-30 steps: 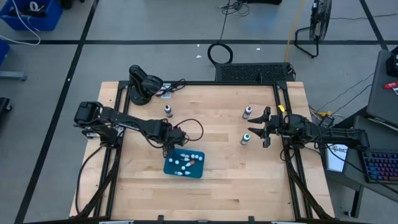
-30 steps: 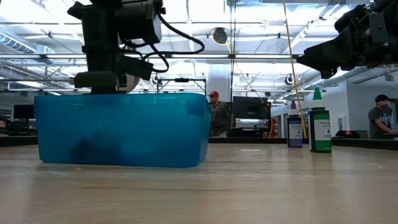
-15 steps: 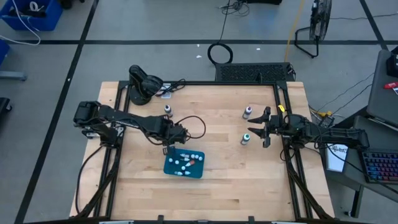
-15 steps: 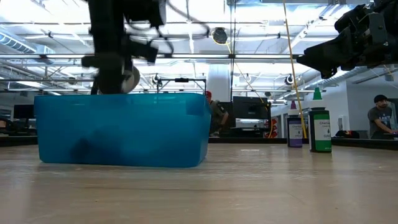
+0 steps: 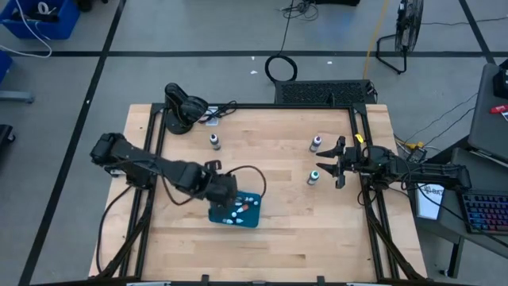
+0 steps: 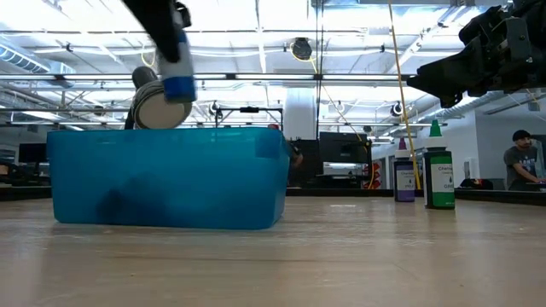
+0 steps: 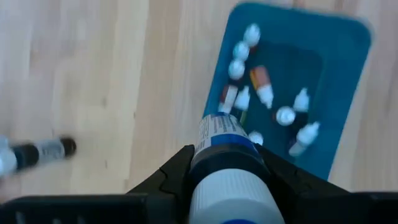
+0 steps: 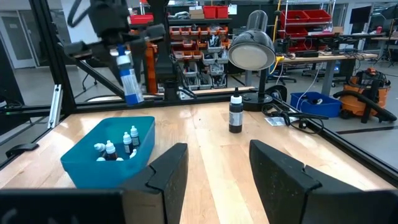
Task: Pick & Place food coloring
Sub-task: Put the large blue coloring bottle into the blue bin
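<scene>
The left gripper [image 7: 227, 171] is clamped on a blue bottle [image 7: 225, 146], holding it tilted above the teal bin [image 5: 252, 216], where small dropper bottles [image 7: 264, 93] lie. The right gripper [image 5: 328, 162] hangs with fingers apart between a green bottle [image 5: 314, 176] and a purple bottle [image 5: 317, 143]. A dark bottle [image 5: 214, 141] stands apart, at the table's far left.

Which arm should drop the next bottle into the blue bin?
Left. Its end effector already grips a blue bottle above the bin. The right end effector sits open, empty, by the green bottle.
</scene>
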You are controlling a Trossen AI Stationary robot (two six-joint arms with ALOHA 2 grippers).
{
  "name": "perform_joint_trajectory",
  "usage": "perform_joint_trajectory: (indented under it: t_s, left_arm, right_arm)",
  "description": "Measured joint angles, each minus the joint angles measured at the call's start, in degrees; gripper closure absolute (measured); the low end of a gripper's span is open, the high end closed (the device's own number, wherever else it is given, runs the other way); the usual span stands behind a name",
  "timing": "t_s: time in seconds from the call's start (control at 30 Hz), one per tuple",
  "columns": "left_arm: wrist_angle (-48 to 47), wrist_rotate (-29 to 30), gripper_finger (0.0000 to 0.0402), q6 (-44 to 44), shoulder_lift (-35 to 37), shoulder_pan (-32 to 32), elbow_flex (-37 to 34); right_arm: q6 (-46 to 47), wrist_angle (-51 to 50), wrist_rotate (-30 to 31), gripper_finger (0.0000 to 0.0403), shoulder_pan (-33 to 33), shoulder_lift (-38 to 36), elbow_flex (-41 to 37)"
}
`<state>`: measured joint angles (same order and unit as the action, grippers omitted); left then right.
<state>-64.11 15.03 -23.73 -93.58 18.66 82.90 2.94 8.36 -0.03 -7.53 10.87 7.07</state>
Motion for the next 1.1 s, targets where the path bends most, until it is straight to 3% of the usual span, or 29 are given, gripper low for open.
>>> perform_joint_trajectory:
  t_s: [0.43,0.77,1.1]
  left_arm:
    - [11.7,-2.4,0.0269,-6.3,-0.7,1.2,-13.5]
    - [12.9,-3.2,0.0269,-11.4,-0.7,0.8,-18.3]
    - [18.0,-6.1,0.0269,-11.2,-0.7,-1.0,-21.2]
  right_arm:
    - [0.0,0.0,0.0,0.0243,0.0,0.0,0.0]
    - [0.0,0.0,0.0,0.0243,0.0,0.0,0.0]
    - [0.0,0.0,0.0,0.0243,0.0,0.0,0.0]
